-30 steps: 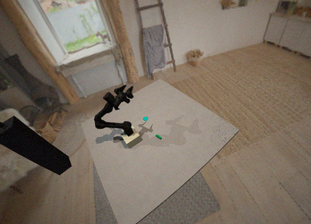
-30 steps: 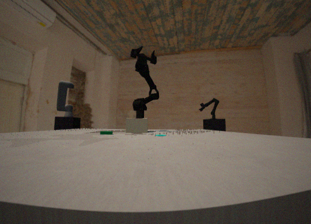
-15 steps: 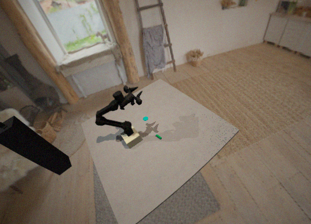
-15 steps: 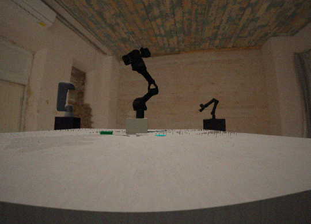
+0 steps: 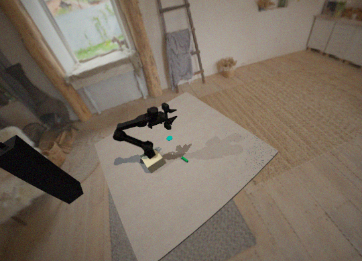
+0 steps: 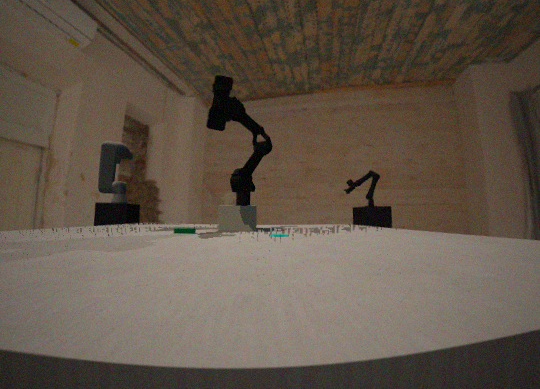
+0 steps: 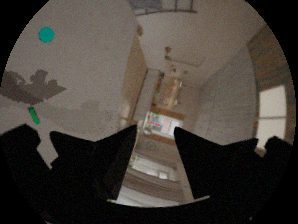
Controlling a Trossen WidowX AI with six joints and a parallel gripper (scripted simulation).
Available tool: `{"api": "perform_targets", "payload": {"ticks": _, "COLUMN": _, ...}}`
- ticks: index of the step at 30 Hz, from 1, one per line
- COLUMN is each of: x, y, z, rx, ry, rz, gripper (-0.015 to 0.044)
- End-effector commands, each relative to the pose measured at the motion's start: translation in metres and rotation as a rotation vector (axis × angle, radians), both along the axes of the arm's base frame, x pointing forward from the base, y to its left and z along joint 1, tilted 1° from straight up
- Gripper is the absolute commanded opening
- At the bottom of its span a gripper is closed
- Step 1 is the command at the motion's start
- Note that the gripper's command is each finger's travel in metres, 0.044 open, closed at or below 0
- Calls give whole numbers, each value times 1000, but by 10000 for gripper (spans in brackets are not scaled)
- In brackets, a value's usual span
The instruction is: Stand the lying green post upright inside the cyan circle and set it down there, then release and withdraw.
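Observation:
The green post (image 5: 184,159) (image 6: 185,230) (image 7: 34,115) lies on its side on the pale table top, to the right of the arm's base in the top view. The flat cyan circle (image 5: 169,138) (image 6: 279,235) (image 7: 46,35) lies on the same surface, apart from the post. My gripper (image 5: 176,113) (image 7: 155,129) is high above the table, well away from the post and the circle. Its fingers are partly open with nothing between them. In the exterior view its fingertips cannot be made out clearly.
The arm stands on a pale block (image 5: 157,165) (image 6: 230,219) on the table top (image 5: 188,196) (image 6: 280,308). A black beam (image 5: 40,171) juts in at the left of the top view. Two other arms (image 6: 106,170) (image 6: 372,185) stand on dark blocks in the background.

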State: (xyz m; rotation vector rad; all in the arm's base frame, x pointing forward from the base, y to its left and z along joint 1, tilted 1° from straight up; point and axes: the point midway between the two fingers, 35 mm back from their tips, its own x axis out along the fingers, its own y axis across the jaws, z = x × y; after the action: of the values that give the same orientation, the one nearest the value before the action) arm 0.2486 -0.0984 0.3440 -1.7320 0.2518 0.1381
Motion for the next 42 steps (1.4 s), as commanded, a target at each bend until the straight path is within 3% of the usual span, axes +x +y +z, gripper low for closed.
{"api": "perform_targets", "payload": {"ticks": 1, "x": 8, "y": -18, "z": -20, "rx": 237, "ry": 63, "rz": -111, "gripper": 233}}
{"api": "perform_targets", "payload": {"ticks": 24, "x": 11, "y": -90, "z": -144, "rx": 1379, "ry": 240, "rz": -972, "gripper": 233}}
{"api": "perform_targets", "payload": {"ticks": 33, "x": -3, "y": -107, "z": -191, "rx": 1697, "ry": 196, "rz": -1423, "gripper": 233}}
{"api": "perform_targets", "payload": {"ticks": 42, "x": -24, "y": -116, "z": -235, "rx": 1899, "ry": 49, "rz": -1926, "gripper": 233}}
